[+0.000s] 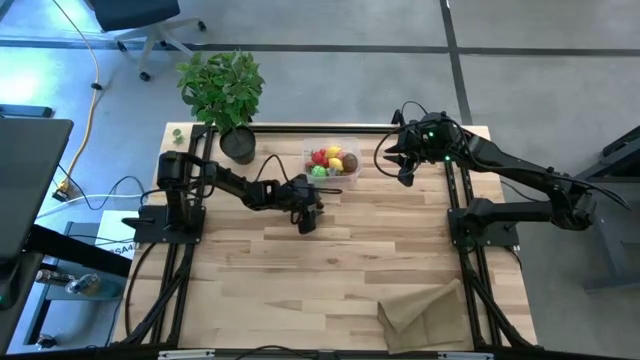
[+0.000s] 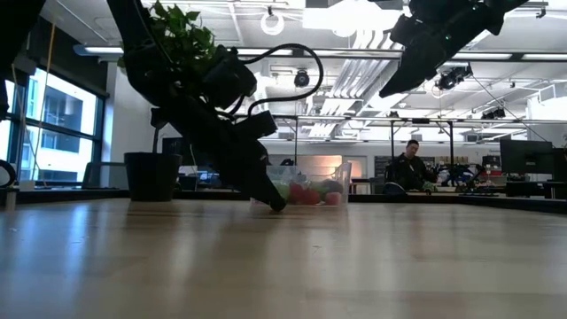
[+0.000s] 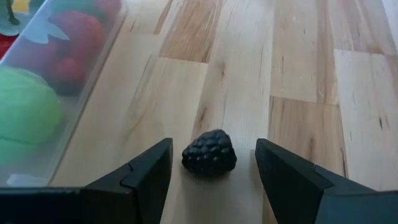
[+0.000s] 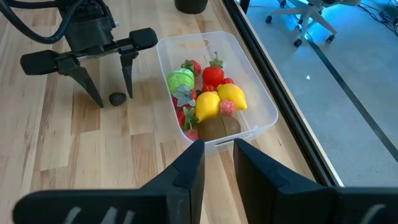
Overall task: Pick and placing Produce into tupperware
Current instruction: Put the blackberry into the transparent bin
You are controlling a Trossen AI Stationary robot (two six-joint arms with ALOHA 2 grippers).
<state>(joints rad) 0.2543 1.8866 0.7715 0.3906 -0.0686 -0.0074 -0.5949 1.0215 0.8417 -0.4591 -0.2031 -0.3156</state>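
The clear tupperware (image 4: 261,102) stands on the table at the far middle. It holds two yellow lemons (image 4: 217,99), a green lime (image 4: 180,79), a brown kiwi (image 4: 219,127) and red berries (image 4: 212,74). A small dark berry (image 3: 209,152) lies on the wood just beside the container's near wall (image 3: 56,93). My left gripper (image 1: 308,222) is open and points down at the table. Its fingers stand on either side of the dark berry (image 4: 117,98) without touching it. My right gripper (image 1: 404,168) hangs high over the table's far right, empty, its fingers a narrow gap apart (image 4: 217,146).
A potted plant (image 1: 222,90) stands at the table's far left, next to the tupperware (image 1: 345,143). A tan paper bag (image 1: 425,310) lies at the near right. Bare wood spreads across the table's middle and near left. A person (image 2: 409,164) sits far behind the table.
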